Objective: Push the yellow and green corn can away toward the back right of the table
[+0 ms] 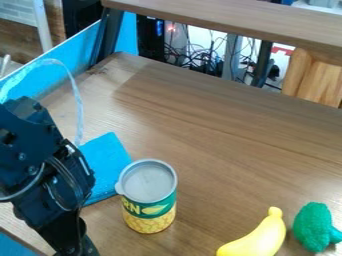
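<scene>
The black gripper [75, 245] hangs at the lower left, its lower end cut by the view's bottom edge, so its fingertips are hidden. To its right a can [149, 197] with a grey top and a green and yellow label stands upright, apart from the arm. Behind the arm and the can lies a flat blue cloth-like piece [105, 162], partly covered by the arm. Toward the lower right is a yellow banana [260, 237], and beside it a green broccoli-like toy [314, 227].
The wooden table [200, 120] runs across most of the view. A raised wooden shelf [234, 20] spans the top, with cables [200, 62] behind it. A blue panel [53, 75] borders the left, and a clear tube loops near the arm.
</scene>
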`<state>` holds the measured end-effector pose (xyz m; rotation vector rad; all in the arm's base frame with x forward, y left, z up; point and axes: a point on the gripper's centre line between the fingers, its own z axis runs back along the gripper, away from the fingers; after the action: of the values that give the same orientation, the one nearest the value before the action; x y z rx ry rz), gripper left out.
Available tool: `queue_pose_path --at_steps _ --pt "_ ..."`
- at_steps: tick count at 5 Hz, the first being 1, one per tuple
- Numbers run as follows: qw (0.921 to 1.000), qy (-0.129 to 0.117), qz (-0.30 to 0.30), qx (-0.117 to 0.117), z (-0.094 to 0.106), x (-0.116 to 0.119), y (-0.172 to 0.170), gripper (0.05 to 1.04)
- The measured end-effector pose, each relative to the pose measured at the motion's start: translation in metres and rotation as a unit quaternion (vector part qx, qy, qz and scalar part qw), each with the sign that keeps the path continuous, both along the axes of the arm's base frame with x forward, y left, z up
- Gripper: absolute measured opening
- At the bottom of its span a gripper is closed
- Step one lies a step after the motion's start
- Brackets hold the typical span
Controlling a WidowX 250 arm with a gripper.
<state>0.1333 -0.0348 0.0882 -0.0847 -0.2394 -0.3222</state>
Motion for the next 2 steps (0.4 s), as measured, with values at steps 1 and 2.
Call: queue_pose_path --at_steps 1,2 --pt "1.0 0.004 -0.001 0.002 -0.003 -0.002 0.001 1.0" --pt "0.9998 0.0 0.009 0.019 -0.02 0.008 0.008 1.0"
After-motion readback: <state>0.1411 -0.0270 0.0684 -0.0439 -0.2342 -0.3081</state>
